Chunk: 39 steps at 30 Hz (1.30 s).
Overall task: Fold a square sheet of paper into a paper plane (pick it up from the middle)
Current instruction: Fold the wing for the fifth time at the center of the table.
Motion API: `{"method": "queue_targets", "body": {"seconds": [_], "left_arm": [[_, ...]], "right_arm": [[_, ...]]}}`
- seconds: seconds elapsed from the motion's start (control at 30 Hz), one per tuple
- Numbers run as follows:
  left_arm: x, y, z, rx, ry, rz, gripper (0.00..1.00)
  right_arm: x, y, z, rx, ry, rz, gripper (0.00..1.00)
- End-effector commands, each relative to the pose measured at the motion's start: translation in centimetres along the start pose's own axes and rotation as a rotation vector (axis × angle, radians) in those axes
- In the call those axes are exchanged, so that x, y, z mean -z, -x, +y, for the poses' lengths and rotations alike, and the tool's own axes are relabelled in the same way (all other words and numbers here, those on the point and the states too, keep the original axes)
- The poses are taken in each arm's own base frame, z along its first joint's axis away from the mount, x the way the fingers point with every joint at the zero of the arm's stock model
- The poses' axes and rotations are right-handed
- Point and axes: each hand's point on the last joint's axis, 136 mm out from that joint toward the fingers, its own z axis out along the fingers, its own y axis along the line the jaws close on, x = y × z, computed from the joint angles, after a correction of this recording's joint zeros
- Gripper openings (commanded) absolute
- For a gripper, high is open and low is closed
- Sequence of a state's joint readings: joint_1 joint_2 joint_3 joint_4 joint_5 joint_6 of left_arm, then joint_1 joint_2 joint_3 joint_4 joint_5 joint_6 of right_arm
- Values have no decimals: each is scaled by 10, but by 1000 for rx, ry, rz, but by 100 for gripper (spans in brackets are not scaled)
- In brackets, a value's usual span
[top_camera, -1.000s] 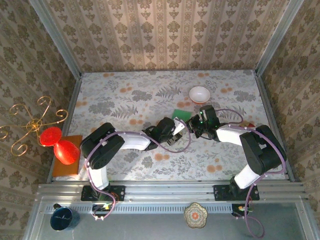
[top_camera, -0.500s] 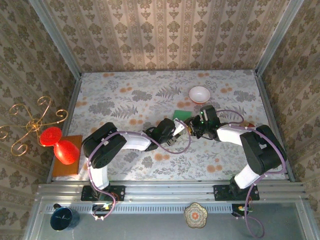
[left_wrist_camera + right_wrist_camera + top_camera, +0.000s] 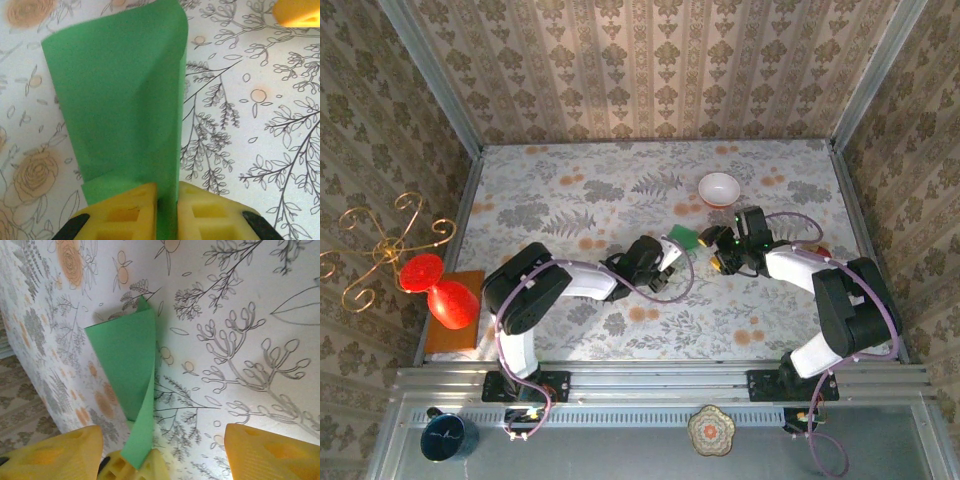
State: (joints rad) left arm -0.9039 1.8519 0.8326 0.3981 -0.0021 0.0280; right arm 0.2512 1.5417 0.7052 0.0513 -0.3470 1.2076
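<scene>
Left wrist: left hand [image 3: 167,212] clenched on the curled green square sheet of paper [image 3: 115,100]; top external: right hand [image 3: 718,252], at its three o'clock, released.

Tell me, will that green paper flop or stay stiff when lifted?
Probably floppy: the green sheet curls over where the left tool pinches its edge. Likely very light, since that narrow pinch alone holds it raised.

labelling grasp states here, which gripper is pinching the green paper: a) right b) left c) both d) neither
b: in the left wrist view the left gripper has its jaws closed on the lower edge of the green paper, while the right gripper has its jaws spread wide, clear of the sheet.
</scene>
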Motion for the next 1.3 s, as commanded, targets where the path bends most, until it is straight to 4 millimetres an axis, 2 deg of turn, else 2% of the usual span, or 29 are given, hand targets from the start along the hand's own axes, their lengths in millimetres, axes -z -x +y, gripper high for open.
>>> {"method": "queue_targets", "body": {"seconds": [0.0, 0.2, 0.4, 0.83, 1.13, 1.27], "left_arm": [[10, 11, -3, 125, -79, -37, 15], [24, 19, 6, 288, -148, -62, 8], [34, 27, 11, 477, -240, -64, 4], [25, 20, 4, 625, -313, 13, 2], [18, 18, -2, 759, -364, 57, 0], [14, 13, 0, 846, -366, 88, 0]], "right_arm": [[5, 5, -2, 91, -27, -23, 67], [5, 3, -2, 186, -26, -15, 68], [2, -3, 8, 293, 30, 25, 69], [-12, -25, 20, 441, 94, 122, 70], [-20, -35, 22, 481, 87, 162, 69], [-23, -36, 20, 479, 72, 172, 66]]}}
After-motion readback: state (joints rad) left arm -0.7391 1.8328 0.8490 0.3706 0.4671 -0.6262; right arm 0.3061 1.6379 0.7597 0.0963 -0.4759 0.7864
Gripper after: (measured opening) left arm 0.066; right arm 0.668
